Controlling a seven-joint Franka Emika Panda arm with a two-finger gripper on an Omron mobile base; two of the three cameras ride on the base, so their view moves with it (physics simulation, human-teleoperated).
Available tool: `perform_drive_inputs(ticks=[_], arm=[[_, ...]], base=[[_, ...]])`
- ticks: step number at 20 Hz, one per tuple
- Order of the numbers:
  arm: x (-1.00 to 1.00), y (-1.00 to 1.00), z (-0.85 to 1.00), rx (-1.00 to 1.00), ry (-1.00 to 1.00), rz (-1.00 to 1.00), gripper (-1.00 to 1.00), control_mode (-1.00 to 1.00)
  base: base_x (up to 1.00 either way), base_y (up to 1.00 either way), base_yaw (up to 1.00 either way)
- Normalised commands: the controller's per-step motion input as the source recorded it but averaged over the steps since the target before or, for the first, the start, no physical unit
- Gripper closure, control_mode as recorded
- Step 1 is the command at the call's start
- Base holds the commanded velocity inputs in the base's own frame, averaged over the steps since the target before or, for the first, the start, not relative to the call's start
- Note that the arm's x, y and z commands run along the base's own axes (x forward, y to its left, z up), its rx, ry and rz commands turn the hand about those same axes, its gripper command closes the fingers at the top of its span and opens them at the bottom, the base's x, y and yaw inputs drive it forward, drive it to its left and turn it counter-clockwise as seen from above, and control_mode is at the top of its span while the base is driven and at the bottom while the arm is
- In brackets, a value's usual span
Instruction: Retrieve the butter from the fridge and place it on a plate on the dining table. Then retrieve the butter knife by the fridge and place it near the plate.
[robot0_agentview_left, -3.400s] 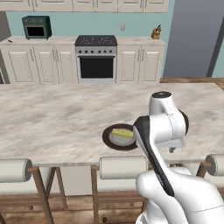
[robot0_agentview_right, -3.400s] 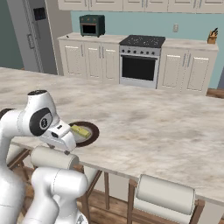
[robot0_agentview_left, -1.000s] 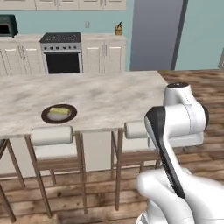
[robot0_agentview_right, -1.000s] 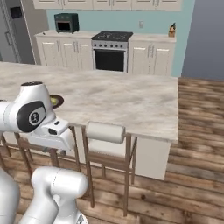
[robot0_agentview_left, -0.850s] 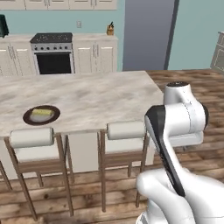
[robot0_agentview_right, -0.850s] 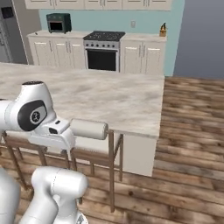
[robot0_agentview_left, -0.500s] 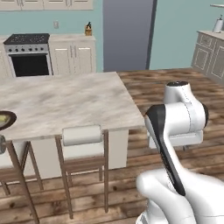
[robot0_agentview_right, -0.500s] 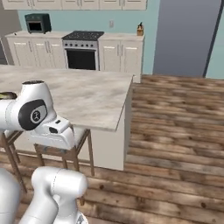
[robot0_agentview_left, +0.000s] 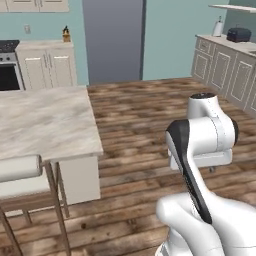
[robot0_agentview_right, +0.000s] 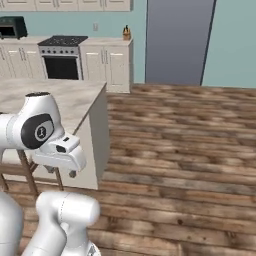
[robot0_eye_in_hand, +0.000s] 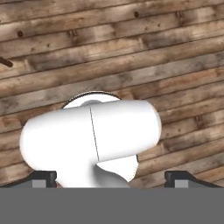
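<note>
The grey door (robot0_agentview_left: 113, 41) stands at the back of the room, beyond bare wooden floor, and also appears in the right base view (robot0_agentview_right: 178, 41). One end of the beige marbled dining table (robot0_agentview_left: 47, 120) reaches in from the left (robot0_agentview_right: 75, 97). My gripper (robot0_agentview_right: 61, 172) hangs folded close to the arm, pointing down at the floor. In the hand view its fingertips (robot0_eye_in_hand: 43, 176) stand far apart with nothing between them, so the gripper (robot0_eye_in_hand: 111, 178) is open. The butter, the plate and the butter knife are out of view.
A padded stool (robot0_agentview_left: 17, 170) stands at the table's near side. Cream cabinets with a stove (robot0_agentview_right: 62, 55) and a knife block (robot0_agentview_right: 126, 32) line the back wall. More cabinets (robot0_agentview_left: 225, 70) run along the right. Wide wooden floor (robot0_agentview_right: 190, 145) lies between me and the grey door.
The base has driven and turned right, so the whole scene slid left. The plate with the butter left the frame and the grey door came to the middle. The arm kept its pose.
</note>
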Motion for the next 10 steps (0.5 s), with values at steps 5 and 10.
perform_drive_inputs(ticks=[5, 10], arm=[[0.0, 0.0, 0.0, 0.0, 0.0, 0.0, -1.0, 1.0], [0.0, 0.0, 0.0, 0.0, 0.0, 0.0, -1.0, 1.0]], base=[[0.26, -1.0, -0.18], [0.54, -1.0, -0.21]])
